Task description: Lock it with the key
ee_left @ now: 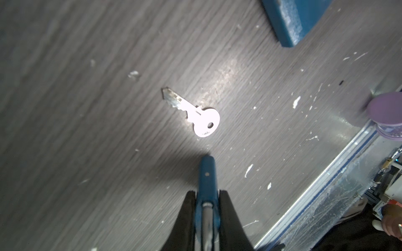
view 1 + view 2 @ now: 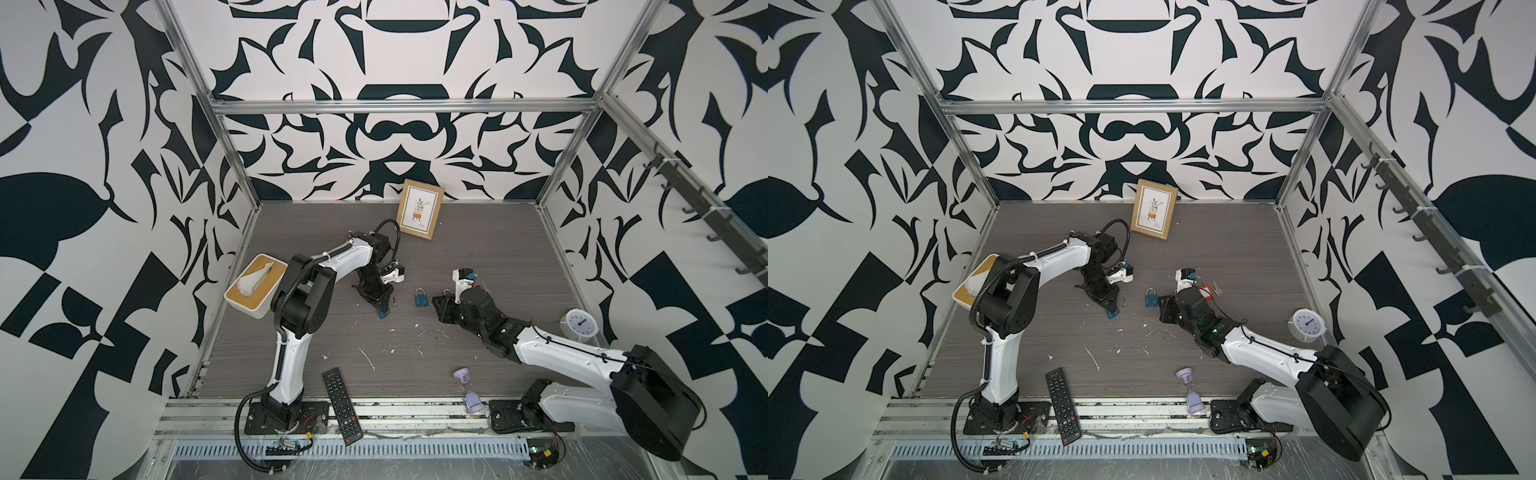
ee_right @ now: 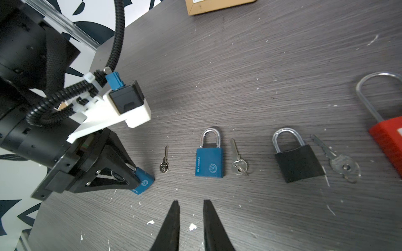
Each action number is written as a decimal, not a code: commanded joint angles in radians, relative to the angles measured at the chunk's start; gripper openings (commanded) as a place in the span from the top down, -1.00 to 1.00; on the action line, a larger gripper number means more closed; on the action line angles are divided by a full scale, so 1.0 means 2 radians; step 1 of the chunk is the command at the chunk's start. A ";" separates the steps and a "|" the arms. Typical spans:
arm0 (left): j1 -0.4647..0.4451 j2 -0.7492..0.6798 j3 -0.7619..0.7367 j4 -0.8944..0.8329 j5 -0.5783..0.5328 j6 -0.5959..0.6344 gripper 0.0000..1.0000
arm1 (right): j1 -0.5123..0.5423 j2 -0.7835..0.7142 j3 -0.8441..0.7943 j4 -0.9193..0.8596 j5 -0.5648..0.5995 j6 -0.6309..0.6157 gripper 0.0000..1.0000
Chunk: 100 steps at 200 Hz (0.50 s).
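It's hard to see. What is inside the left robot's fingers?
A small blue padlock is pinched between the left fingers, its body sticking out. Part of its silver shackle shows; the rest is covered by them.

The blue padlock (image 3: pixel 209 162) lying flat reads "BLOSSOM" along its face.

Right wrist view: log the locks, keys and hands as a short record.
left hand: shut on small blue lock, lock touching table
small key: flat on table beside that lock, free
blue lock: flat, second key beside it
black lock: flat, third key beside it
red lock: partly out of frame
right hand: empty, jaws slightly apart
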<state>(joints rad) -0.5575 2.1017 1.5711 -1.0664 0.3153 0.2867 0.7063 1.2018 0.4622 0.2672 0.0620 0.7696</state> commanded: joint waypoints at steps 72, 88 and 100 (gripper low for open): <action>0.000 -0.007 0.076 0.030 -0.133 0.000 0.26 | -0.002 -0.004 -0.009 0.028 -0.004 0.009 0.55; 0.000 -0.030 0.082 0.060 -0.160 -0.002 0.25 | -0.002 -0.014 -0.006 0.018 0.002 0.003 0.54; 0.000 -0.056 0.072 0.092 -0.175 -0.008 0.25 | -0.002 -0.029 -0.001 0.000 0.011 -0.008 0.54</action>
<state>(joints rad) -0.5575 2.1014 1.7081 -0.9733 0.0669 0.2806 0.7063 1.2037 0.4473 0.2863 0.0563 0.7826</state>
